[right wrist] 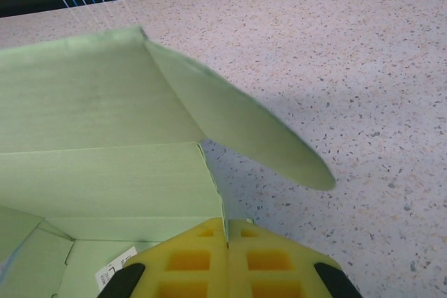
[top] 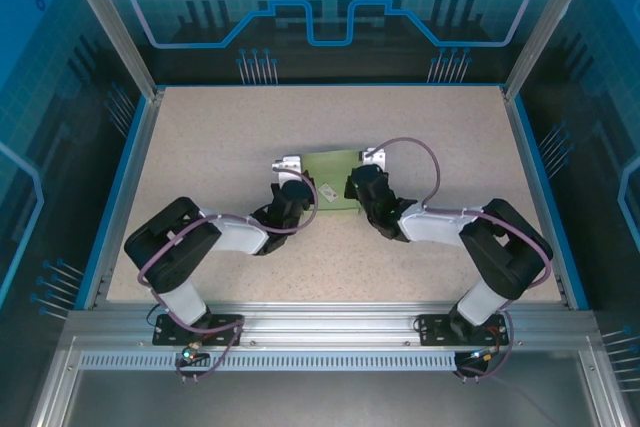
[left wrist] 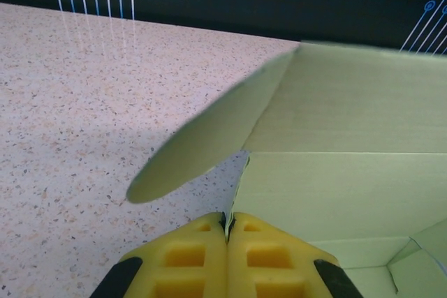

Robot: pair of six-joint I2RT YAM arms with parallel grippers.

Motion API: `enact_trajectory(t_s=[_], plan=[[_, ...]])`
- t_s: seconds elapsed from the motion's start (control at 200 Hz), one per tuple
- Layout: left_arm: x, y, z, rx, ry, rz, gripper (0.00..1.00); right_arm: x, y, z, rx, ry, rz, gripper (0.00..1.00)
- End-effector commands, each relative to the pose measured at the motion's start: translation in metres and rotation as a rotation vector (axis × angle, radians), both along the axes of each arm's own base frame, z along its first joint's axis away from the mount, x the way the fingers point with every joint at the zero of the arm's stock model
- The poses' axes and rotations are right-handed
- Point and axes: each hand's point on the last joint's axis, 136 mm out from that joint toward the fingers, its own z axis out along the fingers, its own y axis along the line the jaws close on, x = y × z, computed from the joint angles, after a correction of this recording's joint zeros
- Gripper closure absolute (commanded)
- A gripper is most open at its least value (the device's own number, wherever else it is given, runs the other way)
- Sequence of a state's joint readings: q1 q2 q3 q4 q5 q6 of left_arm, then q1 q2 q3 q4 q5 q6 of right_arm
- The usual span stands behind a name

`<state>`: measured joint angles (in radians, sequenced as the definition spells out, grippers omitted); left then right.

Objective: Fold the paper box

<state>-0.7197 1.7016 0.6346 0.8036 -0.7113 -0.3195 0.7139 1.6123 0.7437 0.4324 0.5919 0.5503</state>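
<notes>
Top external view: showed the paper box, pale green and partly raised, near the middle of the speckled table, set between the two arms. Placed the left pincer at the box's left edge and the right pincer at its right edge, both reaching inward from the near side; could not resolve the jaw gap at this range. Left wrist view: showed the left pincer closed, yellow fingers pressed flat together with a thin edge of card nipped in the seam. Showed the paper box rising just beyond, to the right, as an upright back panel over a creased lower panel, with a rounded flap swung out to the left above the table and casting a shadow there. Right wrist view: mirrored that arrangement. Showed the right pincer likewise closed tight on a card edge, the paper box spreading to the left, its rounded flap angled out to the right over the table. Caught a small white tag with dark marks on the box's inner floor, beside the left yellow finger.
</notes>
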Motion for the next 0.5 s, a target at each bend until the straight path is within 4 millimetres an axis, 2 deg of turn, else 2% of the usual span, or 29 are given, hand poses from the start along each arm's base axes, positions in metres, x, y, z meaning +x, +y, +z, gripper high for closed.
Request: enact_trajectory(t_s=[0.0,0.23,0.39,0.495], plan=[[-0.008,-0.002,-0.017,0.045,0.021,-0.02,1.0,-0.011,0.013,0.006,0.068,-0.019,0.029,0.98],[-0.016,-0.004,-0.026,0.075,0.031,-0.019,1.0,-0.026,0.008,-0.003,0.07,0.027,-0.052,0.98],[-0.021,-0.002,-0.029,0.078,0.037,-0.018,1.0,-0.031,0.004,-0.003,0.066,0.059,-0.091,0.93],[-0.021,-0.002,-0.026,0.08,0.036,-0.018,1.0,-0.034,-0.001,-0.01,0.025,0.111,-0.1,0.9]])
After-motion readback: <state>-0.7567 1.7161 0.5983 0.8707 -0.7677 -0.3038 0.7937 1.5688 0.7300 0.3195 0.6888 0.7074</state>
